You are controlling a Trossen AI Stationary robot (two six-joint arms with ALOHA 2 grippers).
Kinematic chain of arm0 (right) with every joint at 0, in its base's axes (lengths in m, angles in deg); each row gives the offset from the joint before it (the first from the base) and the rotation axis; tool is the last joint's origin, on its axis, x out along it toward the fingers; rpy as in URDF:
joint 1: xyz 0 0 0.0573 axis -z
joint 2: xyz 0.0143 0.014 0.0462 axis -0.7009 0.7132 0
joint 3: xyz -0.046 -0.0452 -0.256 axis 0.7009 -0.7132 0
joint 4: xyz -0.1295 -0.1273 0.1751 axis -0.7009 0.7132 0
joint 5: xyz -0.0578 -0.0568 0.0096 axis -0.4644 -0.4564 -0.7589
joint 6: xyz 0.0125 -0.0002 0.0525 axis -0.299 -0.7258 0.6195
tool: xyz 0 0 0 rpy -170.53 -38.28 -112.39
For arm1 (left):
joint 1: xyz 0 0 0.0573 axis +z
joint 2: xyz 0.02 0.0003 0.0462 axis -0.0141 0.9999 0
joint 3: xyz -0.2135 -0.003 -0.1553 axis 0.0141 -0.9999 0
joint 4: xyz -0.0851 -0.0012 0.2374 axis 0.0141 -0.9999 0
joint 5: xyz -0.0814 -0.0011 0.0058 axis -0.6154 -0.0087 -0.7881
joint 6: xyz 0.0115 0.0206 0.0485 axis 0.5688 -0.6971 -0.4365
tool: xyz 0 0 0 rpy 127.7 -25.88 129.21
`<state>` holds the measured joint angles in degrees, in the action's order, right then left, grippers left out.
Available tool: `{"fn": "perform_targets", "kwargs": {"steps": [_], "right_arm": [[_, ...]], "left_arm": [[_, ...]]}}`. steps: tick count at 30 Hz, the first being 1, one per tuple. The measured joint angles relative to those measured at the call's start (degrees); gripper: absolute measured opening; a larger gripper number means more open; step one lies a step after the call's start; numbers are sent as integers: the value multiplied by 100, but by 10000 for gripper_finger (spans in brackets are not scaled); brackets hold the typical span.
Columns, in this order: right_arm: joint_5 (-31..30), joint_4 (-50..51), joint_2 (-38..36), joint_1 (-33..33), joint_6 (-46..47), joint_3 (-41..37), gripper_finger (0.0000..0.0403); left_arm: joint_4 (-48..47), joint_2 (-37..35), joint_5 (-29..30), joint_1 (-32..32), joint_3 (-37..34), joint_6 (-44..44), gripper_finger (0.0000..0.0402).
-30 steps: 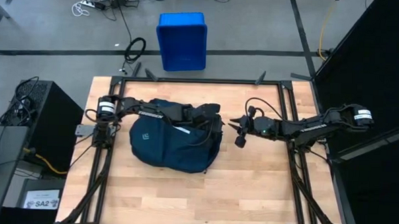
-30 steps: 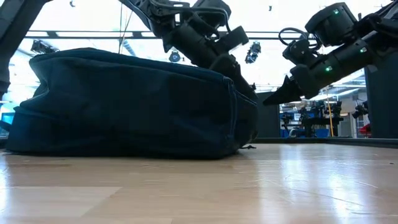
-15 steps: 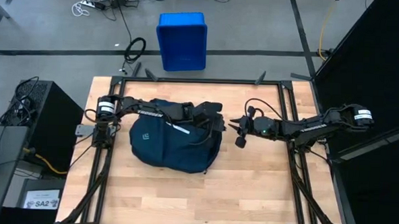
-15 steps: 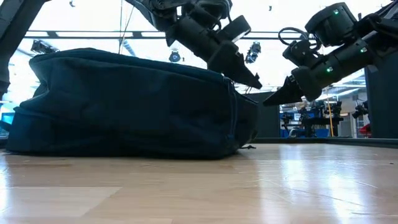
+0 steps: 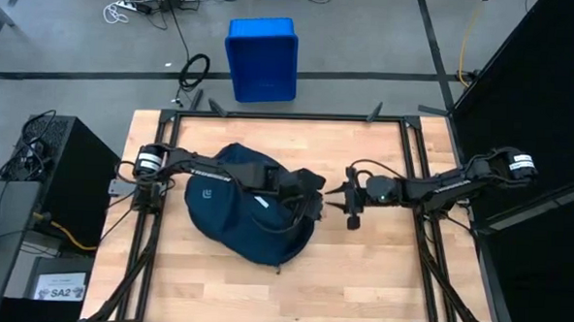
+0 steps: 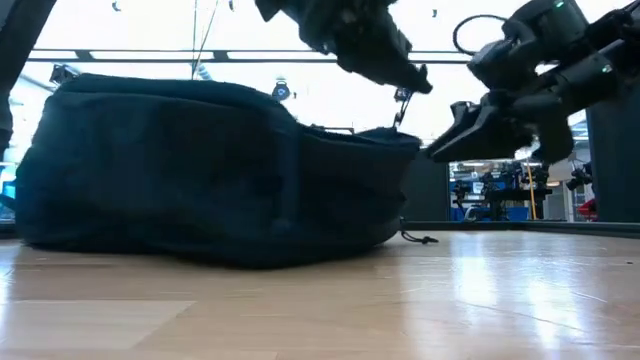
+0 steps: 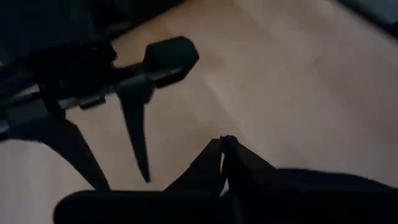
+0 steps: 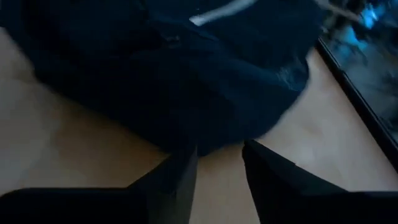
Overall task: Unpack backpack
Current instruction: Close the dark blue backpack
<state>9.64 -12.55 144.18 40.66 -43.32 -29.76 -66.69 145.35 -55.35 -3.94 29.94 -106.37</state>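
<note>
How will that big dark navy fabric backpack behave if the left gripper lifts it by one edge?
Probably floppy: the dark navy fabric backpack lies slumped and creased on the wooden table. Likely to drape and drag rather than rise whole, since the left gripper pinches only its edge. Rolling seems unlikely given its broad base.

Left claw (image 5: 317, 189), fingers pressed together, points at the right claw (image 5: 336, 193), whose fingers stand slightly parted.

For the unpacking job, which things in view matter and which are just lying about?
Part of the job:
- backpack, on the table
- left gripper, shut at the backpack's right end
- right gripper, open, facing that end

Lying about:
- blue bin, on the floor beyond the table
- coiled cable, beside it
</note>
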Motion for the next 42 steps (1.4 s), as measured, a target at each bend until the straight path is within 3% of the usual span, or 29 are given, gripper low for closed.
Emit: {"fn": "perform_targets", "kwargs": {"steps": [6, 11, 18, 24, 35, 42], "right_arm": [[-43, -931, 0, -585, -640, 7, 175], [-45, -1089, 33, -806, -820, 46, 219], [310, -1252, 1171, -818, -776, 726, 244], [449, -1300, 1968, -816, -827, 1276, 236], [843, -1338, 1965, -816, -843, 1360, 214], [1260, -1432, 1967, -768, -843, 1360, 159]], "left_arm": [[137, -204, -350, -185, 2, 143, 0], [420, -289, -486, -288, 2, 205, 0], [521, -289, -526, -300, 2, 370, 0], [311, -289, -524, -300, 2, 458, 0], [-101, -289, -525, -354, -24, 499, 0], [-106, -289, -353, -467, -26, 444, 0]]}}
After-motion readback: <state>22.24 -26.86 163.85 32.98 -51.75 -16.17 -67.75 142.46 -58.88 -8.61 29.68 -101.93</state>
